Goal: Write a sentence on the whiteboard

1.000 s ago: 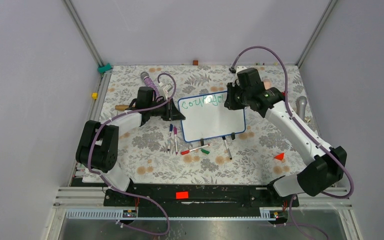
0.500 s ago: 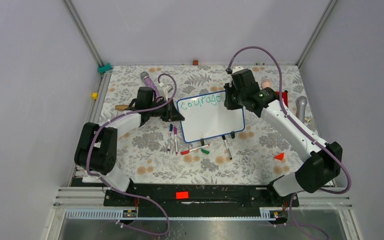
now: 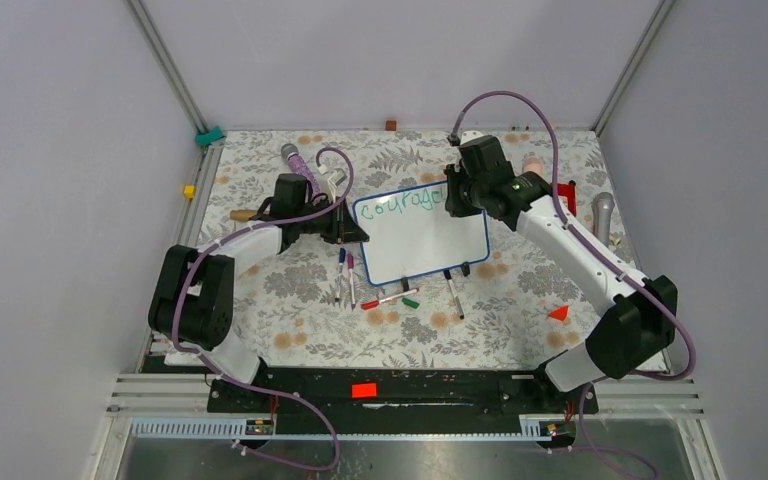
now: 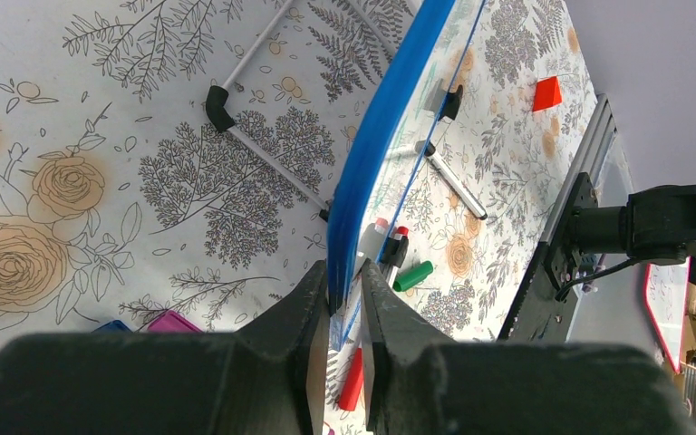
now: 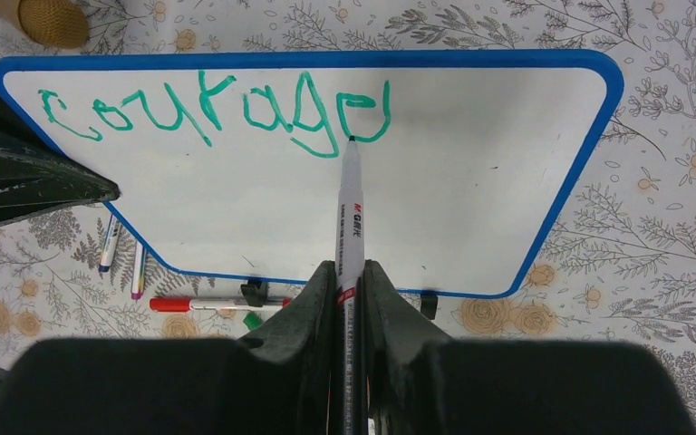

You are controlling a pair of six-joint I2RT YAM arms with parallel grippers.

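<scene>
At the center of the overhead view, a small blue-framed whiteboard (image 3: 422,232) sits on a flower-patterned tablecloth (image 3: 290,335), its far edge angled toward the upper right of the frame and its two black clip feet (image 3: 465,270) along the near edge. The left gripper (image 4: 344,283) reaches in from the left, its fingers closed tight on the blue frame at the board's left edge, seen edge-on in the left wrist view. The right gripper (image 5: 349,272) comes down from the upper right, its fingers clamped on a slim white marker (image 5: 351,208) that points away from the wrist camera, the tip touching the board at the last letter. The sentence (image 5: 208,113) in green ink runs along the board's top edge from the upper left corner and reads "courage", with the final letter looking unfinished; the rest of the white surface below it is blank. Loose pens (image 3: 348,280) lie scattered on the cloth just beside the board's near edge, among them a red-capped pen (image 3: 385,299), with a green cap (image 3: 411,301) close by. A small red wedge (image 3: 559,313) rests well apart, toward the lower right of the cloth.
</scene>
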